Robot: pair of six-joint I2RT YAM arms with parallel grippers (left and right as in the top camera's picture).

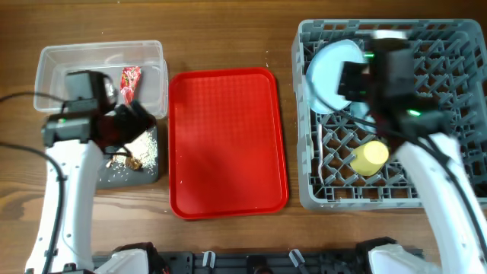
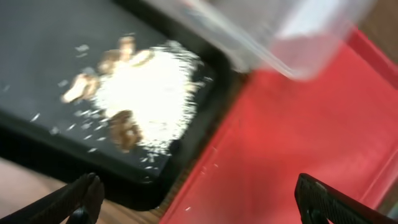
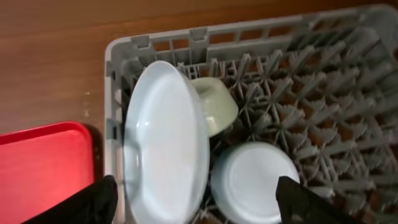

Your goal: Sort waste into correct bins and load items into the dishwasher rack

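Apparently near completion. Red wrapper (image 1: 131,82) in clear tub (image 1: 99,47); food scraps (image 2: 146,87) on black tray (image 2: 37,50). Plate (image 3: 165,149), pale green bowl (image 3: 217,106), light blue bowl (image 3: 255,180), yellow cup (image 1: 370,157) in rack (image 3: 249,29). Tissue, fork, spoon not visible. Left gripper (image 2: 199,199), right gripper (image 3: 199,202): fingers spread, empty.

red tray (image 1: 228,144), grey rack (image 1: 358,199), yellow cup (image 1: 370,157)
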